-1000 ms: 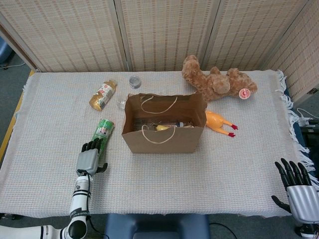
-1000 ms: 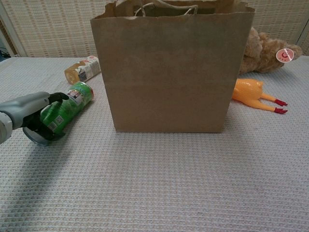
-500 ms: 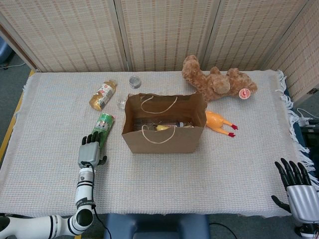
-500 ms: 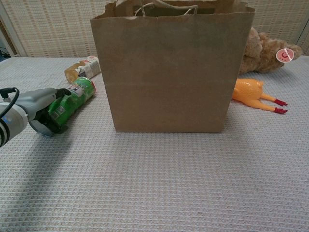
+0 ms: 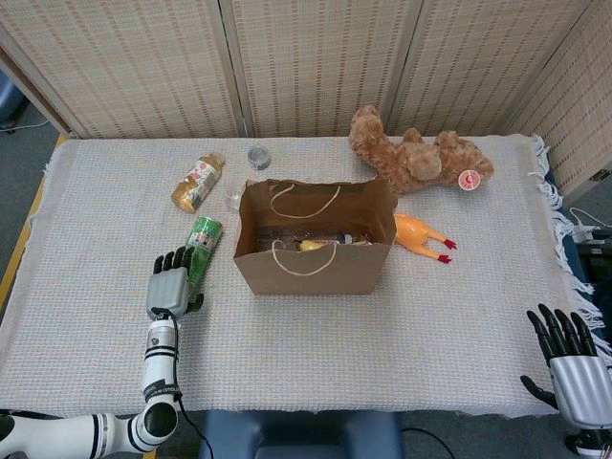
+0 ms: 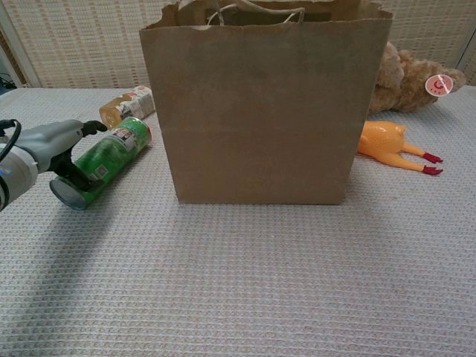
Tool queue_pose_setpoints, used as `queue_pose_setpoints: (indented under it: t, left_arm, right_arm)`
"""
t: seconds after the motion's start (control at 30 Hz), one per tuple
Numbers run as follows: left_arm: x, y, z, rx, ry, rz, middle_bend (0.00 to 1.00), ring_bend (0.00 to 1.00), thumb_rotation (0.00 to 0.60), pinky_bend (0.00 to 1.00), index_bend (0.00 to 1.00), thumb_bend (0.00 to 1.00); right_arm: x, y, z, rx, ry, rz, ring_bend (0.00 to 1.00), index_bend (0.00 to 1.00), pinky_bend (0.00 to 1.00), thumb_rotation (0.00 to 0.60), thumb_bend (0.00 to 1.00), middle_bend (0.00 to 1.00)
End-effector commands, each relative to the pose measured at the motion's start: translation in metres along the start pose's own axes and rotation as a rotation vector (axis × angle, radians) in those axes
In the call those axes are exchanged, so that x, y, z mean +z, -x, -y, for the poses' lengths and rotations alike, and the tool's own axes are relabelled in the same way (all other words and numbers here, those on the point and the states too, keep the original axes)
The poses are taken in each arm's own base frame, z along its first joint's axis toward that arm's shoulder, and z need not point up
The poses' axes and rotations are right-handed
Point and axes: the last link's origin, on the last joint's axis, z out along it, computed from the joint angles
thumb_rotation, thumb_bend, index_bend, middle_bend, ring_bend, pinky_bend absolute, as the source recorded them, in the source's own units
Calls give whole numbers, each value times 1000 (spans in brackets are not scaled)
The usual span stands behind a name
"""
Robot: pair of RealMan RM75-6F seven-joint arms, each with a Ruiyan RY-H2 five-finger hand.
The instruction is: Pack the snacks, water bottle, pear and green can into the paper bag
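Left hand fingers are open beside the green can lying on its side, thumb under, not gripping yet. Risk: can rolls out on lift, or clips the bag rim just right of the fingers. Bottle lies beyond the fingertips. Right hand idle, fingers spread, well apart. Bear and rubber chicken past the bag, no obstruction.

We see a table covered in pale woven cloth with a fringed right edge. Behind its far edge stands a folding woven screen. Grey carpet floor shows at left.
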Motion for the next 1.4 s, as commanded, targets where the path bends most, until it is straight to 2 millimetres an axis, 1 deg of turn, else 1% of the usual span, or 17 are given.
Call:
queue_pose_setpoints:
  t: [0.03, 0.3, 0.53, 0.8, 0.9, 0.93, 1.0, 1.03, 1.07, 1.1, 1.2, 1.23, 1.3, 1.4]
  left_arm:
    - [6, 4, 2, 0, -35, 46, 0, 0, 600, 0, 0, 326]
    - [28, -1, -4, 49, -52, 16, 0, 0, 600, 0, 0, 323]
    - [34, 8, 6, 128, -117, 103, 0, 0, 600, 0, 0, 323]
    - [39, 8, 15, 198, -169, 141, 0, 0, 600, 11, 0, 327]
    - [39, 8, 17, 230, -174, 134, 0, 9, 600, 137, 0, 364]
    - [39, 8, 17, 234, -176, 132, 19, 44, 600, 208, 4, 400]
    - [38, 7, 19, 256, -173, 117, 147, 197, 600, 388, 85, 480]
    - [38, 7, 20, 265, -172, 116, 229, 282, 600, 478, 145, 516]
    - [37, 6, 22, 276, -175, 111, 326, 380, 600, 577, 228, 552]
    - [36, 6, 23, 281, -179, 111, 406, 459, 600, 647, 293, 582]
    - [34, 5, 29, 301, -191, 108, 569, 607, 600, 785, 428, 648]
    - [33, 4, 31, 306, -193, 104, 599, 632, 600, 811, 455, 663]
    - [33, 4, 31, 307, -193, 102, 638, 666, 600, 838, 490, 681]
    - [31, 2, 36, 312, -198, 96, 668, 690, 600, 858, 516, 706]
  right_arm:
    - [0, 0, 0, -1, 1, 0, 0, 46, 0, 600, 0, 0]
    - [1, 0, 0, 2, 3, 2, 0, 46, 0, 600, 0, 0]
    - [1, 0, -1, 4, 5, 4, 0, 46, 0, 600, 0, 0]
    - [1, 0, 0, 3, 3, 4, 0, 47, 0, 600, 0, 0]
    - [1, 0, 0, 2, 4, 4, 0, 47, 0, 600, 0, 0]
    - [1, 0, 0, 2, 4, 4, 0, 47, 0, 600, 0, 0]
    - [0, 0, 0, 2, 4, 3, 0, 47, 0, 600, 0, 0]
    - [0, 0, 0, 3, 4, 3, 0, 47, 0, 600, 0, 0]
    - [0, 0, 0, 4, 4, 3, 0, 47, 0, 600, 0, 0]
    - [0, 0, 0, 4, 4, 3, 0, 47, 0, 600, 0, 0]
    - [0, 0, -1, 4, 4, 3, 0, 47, 0, 600, 0, 0]
    - [0, 0, -1, 5, 3, 3, 0, 47, 0, 600, 0, 0]
    - [0, 0, -1, 5, 3, 3, 0, 48, 0, 600, 0, 0]
    - [0, 0, -1, 5, 3, 2, 0, 48, 0, 600, 0, 0]
